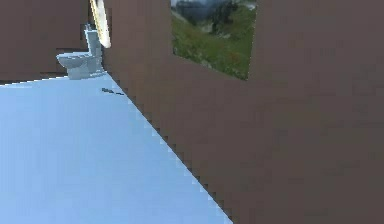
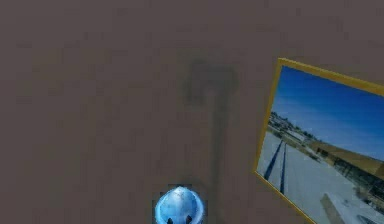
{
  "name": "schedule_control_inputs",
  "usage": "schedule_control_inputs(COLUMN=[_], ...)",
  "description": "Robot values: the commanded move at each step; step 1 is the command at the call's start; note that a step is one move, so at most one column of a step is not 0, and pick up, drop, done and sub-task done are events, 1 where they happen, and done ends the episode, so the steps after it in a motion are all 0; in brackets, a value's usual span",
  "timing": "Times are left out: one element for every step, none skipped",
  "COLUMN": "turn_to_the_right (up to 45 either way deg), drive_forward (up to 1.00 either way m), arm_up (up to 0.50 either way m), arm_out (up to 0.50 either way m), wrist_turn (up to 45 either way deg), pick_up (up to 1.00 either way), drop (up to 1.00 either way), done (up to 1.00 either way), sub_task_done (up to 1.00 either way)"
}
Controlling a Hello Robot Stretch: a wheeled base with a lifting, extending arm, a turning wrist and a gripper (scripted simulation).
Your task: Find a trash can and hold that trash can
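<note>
In the forward view a pale blue floor [image 1: 70,150] runs from the bottom edge up toward a far corner, bounded on the forward view's right by a long brown wall [image 1: 300,130] that slants across the frame. A white toilet [image 1: 78,62] stands at the far end of the floor, near the corner where the long wall meets a second brown wall [image 1: 30,40] behind it. Just above and to the right of the toilet, a narrow yellow-edged frame [image 1: 99,22] hangs on the long wall, seen too steeply to tell what it encloses. Nearer along the same wall hangs a landscape picture [image 1: 212,35] of green slopes under a cloudy sky, its top cut by the frame edge. A small dark thing [image 1: 110,93] lies on the floor at the foot of the wall, between the toilet and the landscape picture; it is too small to name. In the arm side view a plain brown side wall [image 2: 100,100] faces the camera, and on its right hangs a yellow-framed picture [image 2: 320,140] of a deep blue sky over pale ground and low buildings. At the bottom edge, just left of the middle, sits a round glossy blue thing [image 2: 178,207] with dark marks on it, partly cut off by the edge; I cannot tell whether it is the trash can, so where the trash can stands cannot be told. Whether the end effector is wide, narrow or holding anything cannot be told either.
</note>
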Motion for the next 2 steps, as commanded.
schedule_control_inputs(turn_to_the_right=[0.0,0.0], drive_forward=[0.0,0.0], arm_up=[0.1,0.0], arm_out=[0.0,0.0], wrist_turn=[0.0,0.0], pick_up=[0.0,0.0], drop=[0.0,0.0], done=[0.0,1.0], sub_task_done=[0.0,0.0])
